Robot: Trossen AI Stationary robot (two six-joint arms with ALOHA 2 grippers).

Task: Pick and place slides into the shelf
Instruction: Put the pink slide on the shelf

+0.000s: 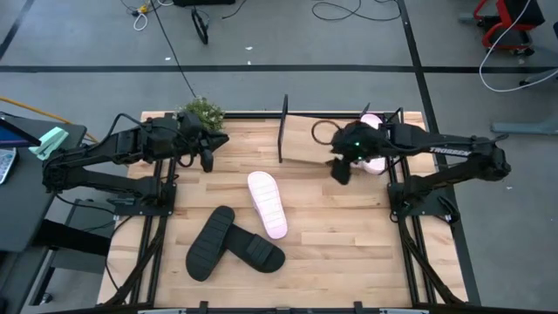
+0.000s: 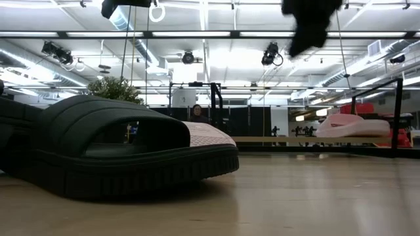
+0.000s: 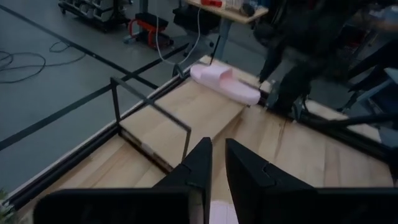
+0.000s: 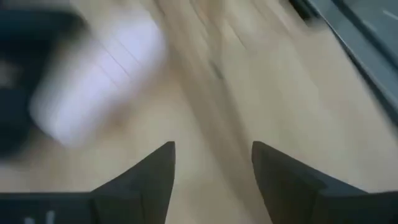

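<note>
One pale pink slide (image 1: pixel 372 163) lies on the right end of the shelf's tilted wooden board (image 1: pixel 307 144), also seen in the left wrist view (image 3: pixel 225 83) and the low view (image 2: pixel 351 124). The other pink slide (image 1: pixel 267 203) lies flat on the table's middle. Two black slides (image 1: pixel 209 242) (image 1: pixel 255 249) lie near the front, one overlapping the other. My right gripper (image 4: pixel 213 152) is open and empty, hovering in front of the shelf's right part (image 1: pixel 340 169). My left gripper (image 3: pixel 217 155) is shut, empty, and waits near the far left (image 1: pixel 207 159).
A small green potted plant (image 1: pixel 202 112) stands at the far left corner, just behind my left gripper. The shelf's black upright post (image 1: pixel 283 129) rises at the board's left end. Bare wood lies between the shelf and the slides on the table.
</note>
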